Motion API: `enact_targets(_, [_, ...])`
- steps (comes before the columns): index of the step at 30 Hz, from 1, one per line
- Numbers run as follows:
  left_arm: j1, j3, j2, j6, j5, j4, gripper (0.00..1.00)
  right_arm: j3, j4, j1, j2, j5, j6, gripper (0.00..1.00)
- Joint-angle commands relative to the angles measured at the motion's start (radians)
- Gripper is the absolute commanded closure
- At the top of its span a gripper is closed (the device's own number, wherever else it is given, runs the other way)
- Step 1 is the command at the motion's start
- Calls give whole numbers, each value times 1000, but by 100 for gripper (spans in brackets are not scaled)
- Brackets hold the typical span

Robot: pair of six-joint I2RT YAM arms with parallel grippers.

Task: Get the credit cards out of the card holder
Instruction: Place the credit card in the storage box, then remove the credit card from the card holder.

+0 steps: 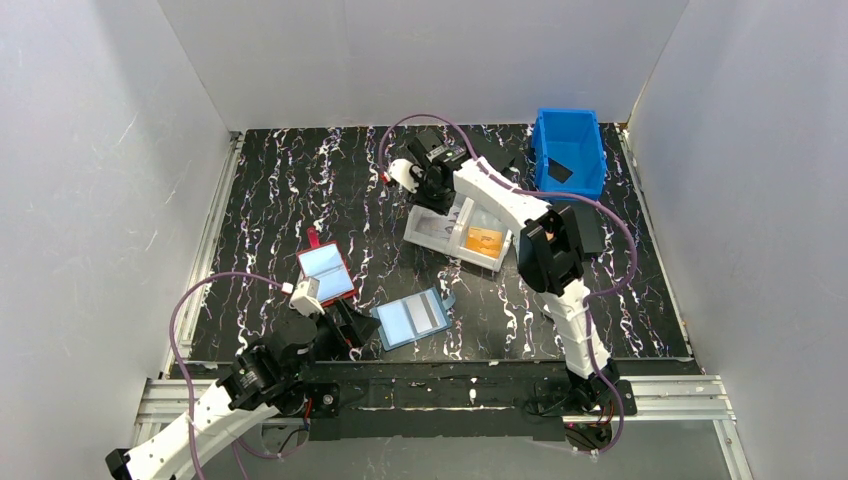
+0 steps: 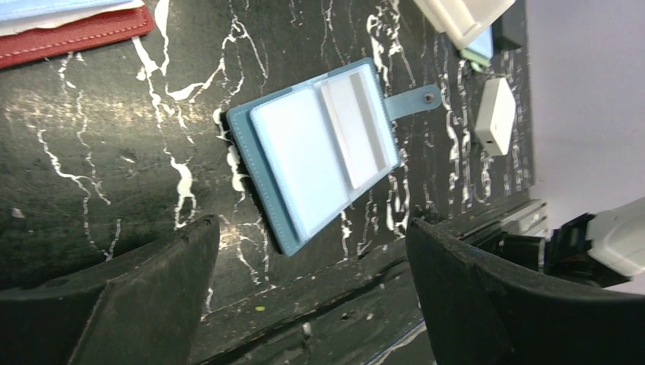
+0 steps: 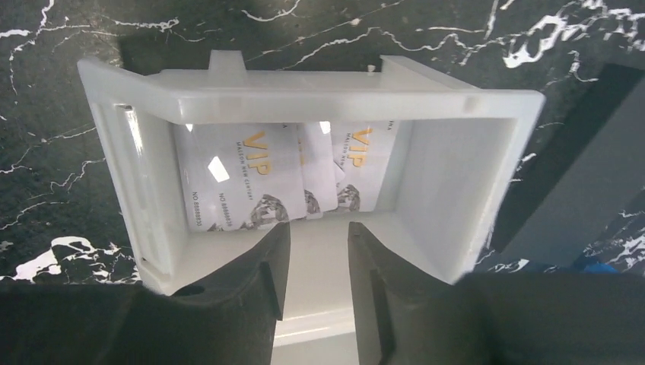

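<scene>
The light-blue card holder (image 1: 412, 318) lies open and flat near the front edge of the table. In the left wrist view the card holder (image 2: 304, 163) shows its blue tab (image 2: 414, 103) and a pale card with a grey stripe (image 2: 357, 129) in its right panel. My left gripper (image 1: 350, 325) is open and empty just left of it, and the wrist view shows this gripper (image 2: 312, 226) with its jaws wide apart. Several pale credit cards (image 3: 251, 182) printed "VIP" lie in a white tray (image 3: 456, 152). My right gripper (image 3: 319, 228) hangs over that tray, jaws slightly apart and holding nothing.
A red-edged holder (image 1: 325, 272) lies left of centre. The white tray (image 1: 432, 238) also holds an orange card (image 1: 485, 240). A blue bin (image 1: 568, 150) stands at the back right. A dark flat object (image 3: 586, 190) lies beside the tray.
</scene>
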Motion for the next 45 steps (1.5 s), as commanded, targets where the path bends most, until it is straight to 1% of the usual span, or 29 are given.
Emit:
enact_targets(1, [3, 26, -29, -60, -13, 28, 2, -24, 38, 2, -129, 25, 45, 55])
enact_targets(4, [3, 0, -65, -99, 9, 77, 2, -77, 15, 0, -210, -54, 53, 49])
enact_targets(6, [3, -23, -92, -131, 23, 107, 2, -144, -3, 0, -280, -145, 49, 45])
enact_targets(9, [3, -58, -145, -157, 50, 161, 2, -318, 18, -2, -422, -288, 27, 44])
enact_targets(12, [3, -81, -163, -179, 69, 194, 2, -485, 79, -34, -586, -410, 10, 37])
enact_targets(13, [3, -82, -159, -183, 76, 199, 2, -533, 99, -66, -641, -506, 19, 36])
enact_targets(14, [3, -81, -150, -187, 83, 204, 2, -583, 125, -120, -692, -569, 32, 35])
enact_targets(15, [3, -78, -137, -196, 89, 207, 2, -635, 166, -183, -745, -671, 59, 34])
enact_targets(16, [3, -78, -122, -206, 95, 216, 2, -696, 222, -247, -799, -788, 118, 34])
enact_targets(17, [3, -76, -101, -212, 104, 231, 2, -769, 298, -308, -852, -918, 169, 33])
enact_targets(18, [3, -75, -75, -218, 114, 249, 2, -842, 382, -356, -912, -993, 229, 31])
enact_targets(20, [3, -68, -7, -223, 136, 296, 2, -1031, 567, -422, -1025, -1078, 351, 25])
enact_targets(22, [3, -50, 74, -223, 166, 340, 2, -1156, 710, -457, -1127, -1107, 423, 18])
enact_targets(23, [2, -37, 115, -219, 181, 353, 2, -1192, 723, -467, -1163, -1114, 430, 17])
enact_targets(25, [3, -2, 212, -203, 211, 372, 2, -1241, 714, -486, -1204, -1117, 425, 15])
enact_targets(27, [2, 39, 307, -180, 237, 385, 2, -1288, 715, -492, -1240, -1086, 421, 12])
enact_targets(30, [-1, 105, 438, -144, 291, 388, 2, -1339, 720, -495, -1265, -1066, 410, 9])
enact_targets(33, [-16, 170, 536, -108, 308, 385, 2, -1382, 742, -496, -1275, -1062, 410, 8])
enact_targets(37, [-50, 240, 638, -76, 267, 335, 2, -1424, 763, -496, -1277, -1054, 398, 8])
enact_targets(45, [-129, 345, 782, -49, 142, 237, 2, -1496, 769, -496, -1263, -1021, 357, 8])
